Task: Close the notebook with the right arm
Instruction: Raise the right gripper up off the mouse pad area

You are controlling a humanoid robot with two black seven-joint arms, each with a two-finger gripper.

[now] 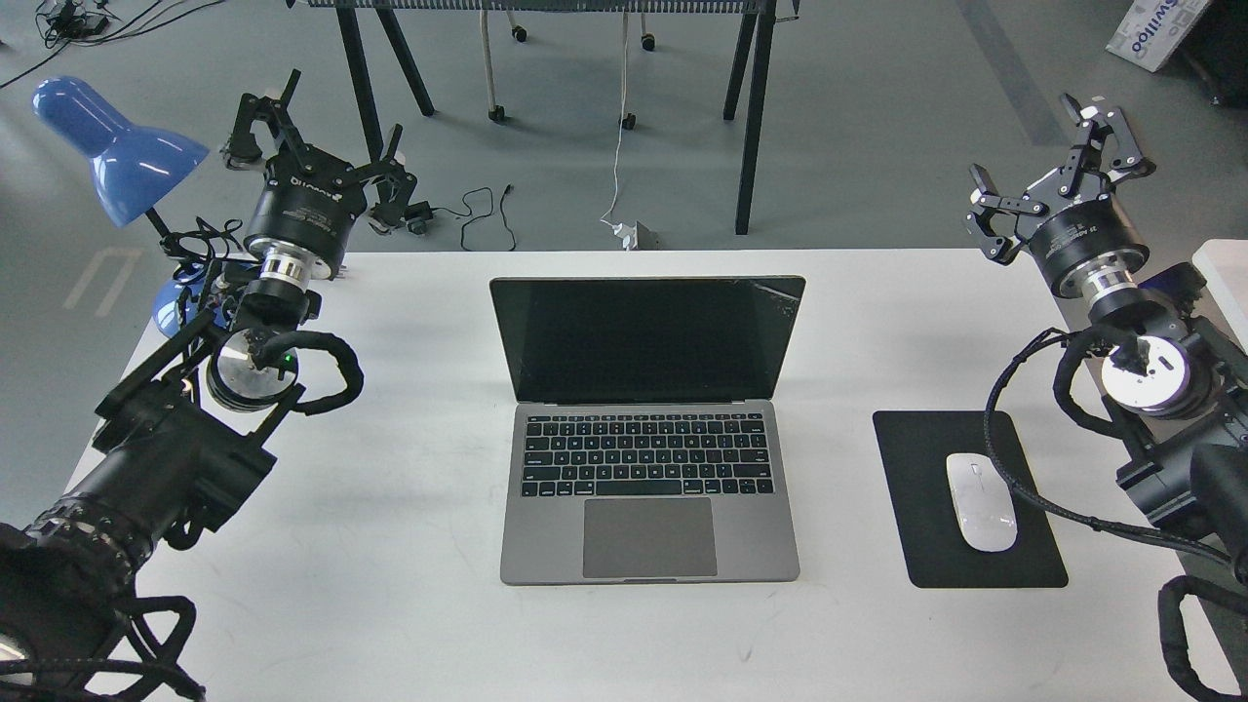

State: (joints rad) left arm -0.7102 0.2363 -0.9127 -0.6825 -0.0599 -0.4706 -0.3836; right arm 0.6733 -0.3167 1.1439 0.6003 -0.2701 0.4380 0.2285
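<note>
The notebook lies open in the middle of the white table, its black screen upright and facing me, grey base with black keys and trackpad toward the near edge. My right arm enters from the right edge. Its gripper is raised above the table's far right corner, fingers spread open and holding nothing, well right of the screen. Over at the far left corner my left gripper is also raised and open, empty, far from the notebook.
A black mouse pad with a white mouse lies right of the notebook, under the right arm's cable. A blue desk lamp stands at the far left corner. Black table legs and cables are on the floor behind.
</note>
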